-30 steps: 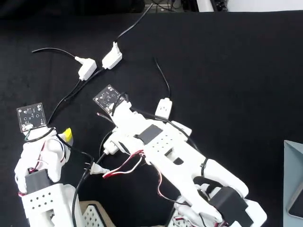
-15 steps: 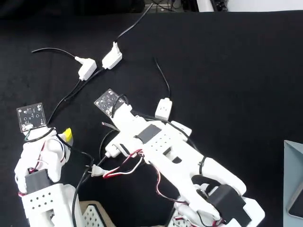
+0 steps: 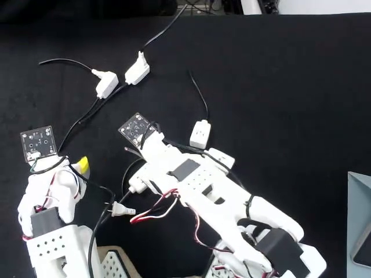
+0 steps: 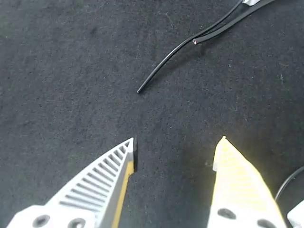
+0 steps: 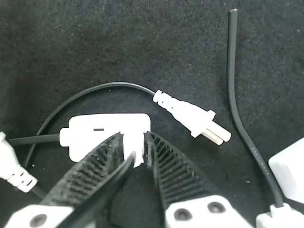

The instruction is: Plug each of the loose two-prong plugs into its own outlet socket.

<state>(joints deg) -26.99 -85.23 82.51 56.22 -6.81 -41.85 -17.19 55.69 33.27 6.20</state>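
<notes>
right pincer point(image 5: 140, 144) clamped on outlet socket point(image 5: 104, 133) corner, left pincer point(image 4: 177, 139) apart: pin socket flat, line two-prong plug point(image 5: 190, 114) square to slots.

No text, number or brand mark can be read. The white outlet socket point(image 5: 102, 132) carries one short dark dash, which forms no readable character.

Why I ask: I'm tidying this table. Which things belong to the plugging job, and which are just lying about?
Job: two-prong plug; second plug; socket at the right jaws; other socket; two white connectors farther back.
Lying about: grey container at the edge; tan piece by the left base.
</notes>
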